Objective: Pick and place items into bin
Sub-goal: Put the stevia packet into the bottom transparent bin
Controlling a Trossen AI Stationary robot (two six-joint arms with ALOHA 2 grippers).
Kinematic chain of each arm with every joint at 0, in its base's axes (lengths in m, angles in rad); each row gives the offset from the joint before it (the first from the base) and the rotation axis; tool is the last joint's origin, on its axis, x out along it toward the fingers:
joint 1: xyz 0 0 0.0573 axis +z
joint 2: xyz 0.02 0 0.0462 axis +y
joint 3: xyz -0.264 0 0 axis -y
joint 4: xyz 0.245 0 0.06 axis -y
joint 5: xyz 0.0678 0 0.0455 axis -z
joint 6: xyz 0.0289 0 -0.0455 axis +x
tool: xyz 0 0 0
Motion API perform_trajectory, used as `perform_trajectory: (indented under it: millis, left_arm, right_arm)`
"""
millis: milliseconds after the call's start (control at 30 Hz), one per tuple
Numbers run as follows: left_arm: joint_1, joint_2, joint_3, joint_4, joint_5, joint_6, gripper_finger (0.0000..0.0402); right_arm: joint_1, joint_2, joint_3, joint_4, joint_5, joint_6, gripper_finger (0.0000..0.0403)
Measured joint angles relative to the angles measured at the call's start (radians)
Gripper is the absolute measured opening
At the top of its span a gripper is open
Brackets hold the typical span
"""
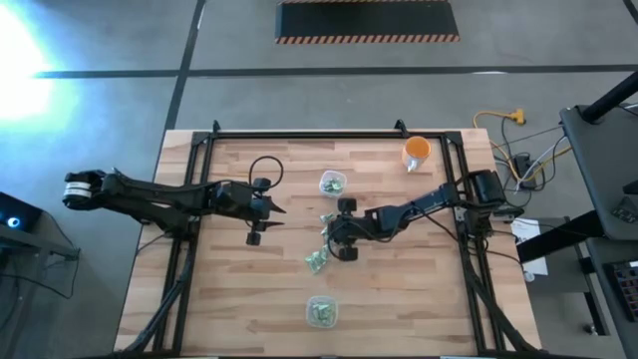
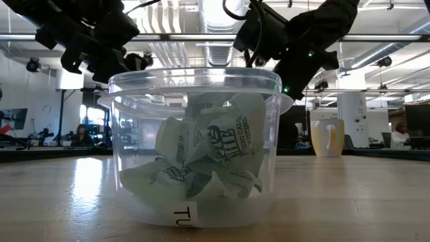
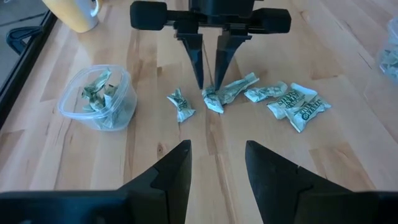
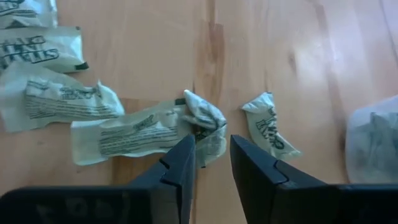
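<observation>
Orange cup (image 1: pixel 417 152) stands upright on the wood table (image 1: pixel 239 299). You'll find it well apart from the right pincer (image 1: pixel 329 231), back along that arm and near the far corner. A black rail (image 1: pixel 299 135) runs along the table's far edge, beyond the pincer. Off the table past the cup, loose cables (image 1: pixel 518 155) lie on grey floor, with a yellow plug (image 1: pixel 513 117). Farther out lies a dark mat (image 1: pixel 367 20) with a striped edge. Looking level, you see a seated person (image 2: pixel 84 133) far behind.
</observation>
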Motion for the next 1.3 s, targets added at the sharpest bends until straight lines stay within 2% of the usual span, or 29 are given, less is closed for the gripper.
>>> perform_trajectory:
  millis: [133,367,800,1300]
  left_arm:
    - [0.0,0.0,0.0,0.001,0.0,0.0,0.0135]
    - [0.0,0.0,0.0,0.001,0.0,0.0,0.0135]
    - [0.0,-0.002,0.0,0.001,0.0,0.0,0.0135]
    - [0.0,-0.002,0.0,0.0,0.0,0.0,0.0135]
  right_arm:
    - [-0.006,0.0,-0.002,0.004,-0.059,0.007,0.0086]
    - [-0.013,0.0,-0.003,0.007,-0.064,0.015,0.0075]
    - [-0.018,0.0,-0.029,0.007,-0.062,-0.004,0.0013]
    - [-0.014,-0.023,-0.026,-0.013,-0.062,-0.013,0.0008]
